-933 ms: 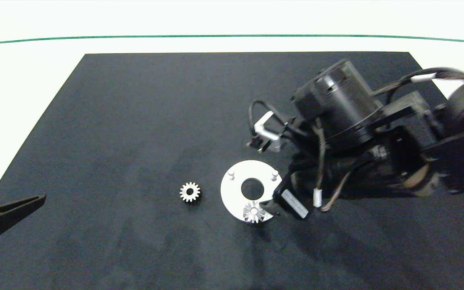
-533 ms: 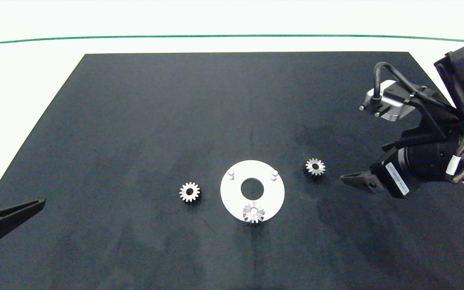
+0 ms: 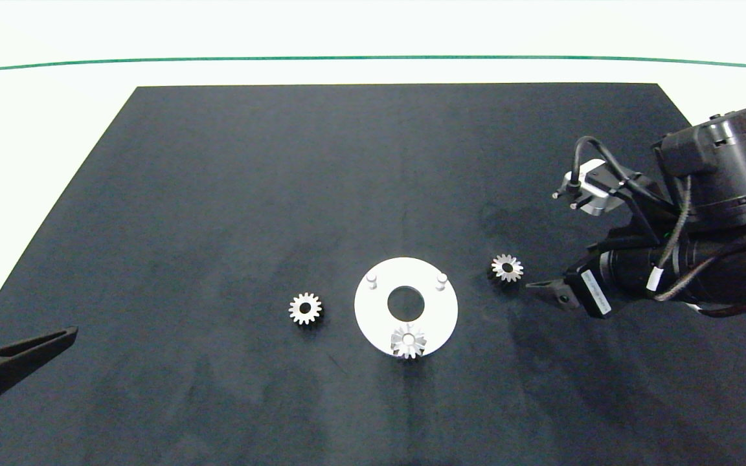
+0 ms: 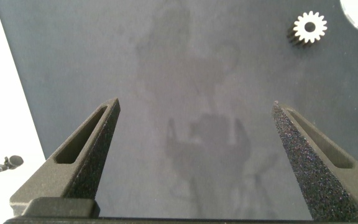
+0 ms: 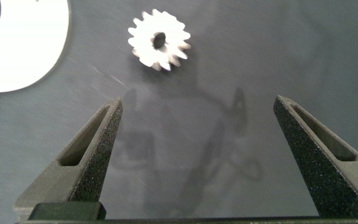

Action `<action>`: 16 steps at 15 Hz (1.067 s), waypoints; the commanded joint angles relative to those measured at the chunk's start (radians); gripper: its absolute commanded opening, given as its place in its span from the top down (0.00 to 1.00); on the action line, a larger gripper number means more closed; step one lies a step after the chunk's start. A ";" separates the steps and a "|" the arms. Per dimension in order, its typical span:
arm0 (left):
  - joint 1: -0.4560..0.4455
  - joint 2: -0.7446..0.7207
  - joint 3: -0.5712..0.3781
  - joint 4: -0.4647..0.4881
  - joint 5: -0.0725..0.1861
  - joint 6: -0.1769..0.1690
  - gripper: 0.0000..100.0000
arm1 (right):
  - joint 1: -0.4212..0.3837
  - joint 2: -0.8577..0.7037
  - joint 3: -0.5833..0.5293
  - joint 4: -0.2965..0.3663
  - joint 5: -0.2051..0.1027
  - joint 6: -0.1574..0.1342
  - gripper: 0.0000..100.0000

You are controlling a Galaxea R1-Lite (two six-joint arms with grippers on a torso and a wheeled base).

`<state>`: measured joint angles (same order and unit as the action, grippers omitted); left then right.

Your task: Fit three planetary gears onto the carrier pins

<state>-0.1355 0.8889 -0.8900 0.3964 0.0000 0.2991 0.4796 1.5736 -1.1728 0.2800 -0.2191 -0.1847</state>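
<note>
Near the mat's (image 3: 217,162) middle one gear (image 3: 408,341) sits pinned on the disc (image 3: 373,310), while farther back, toward the right edge, a loose gear (image 3: 506,267) lies flat just ahead of the right gripper's (image 3: 544,290) spread, empty fingers.

gear (image 5: 159,48), spread tool (image 5: 194,134), disc (image 5: 23,46)

white disc (image 5: 17,46) cut off at frame edge, right-side gear (image 5: 159,40) slightly blurred
</note>
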 commanded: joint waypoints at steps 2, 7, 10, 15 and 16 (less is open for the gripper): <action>-0.001 0.004 -0.001 0.002 0.000 0.003 0.00 | 0.011 0.072 -0.033 -0.001 0.047 0.001 0.00; -0.001 0.005 0.000 0.004 0.000 0.005 0.00 | 0.001 0.141 -0.065 -0.010 0.090 0.007 0.00; -0.001 0.005 0.000 0.004 0.000 0.005 0.00 | -0.013 0.161 -0.070 -0.045 0.118 0.007 0.00; -0.003 0.005 0.002 0.004 0.000 0.005 0.00 | -0.022 0.163 -0.070 -0.064 0.146 0.008 0.00; -0.003 0.005 0.002 0.004 -0.002 0.005 0.00 | -0.027 0.169 -0.070 -0.074 0.146 0.008 0.01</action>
<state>-0.1385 0.8928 -0.8885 0.3979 0.0000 0.3021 0.4555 1.7353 -1.2430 0.2043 -0.0734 -0.1740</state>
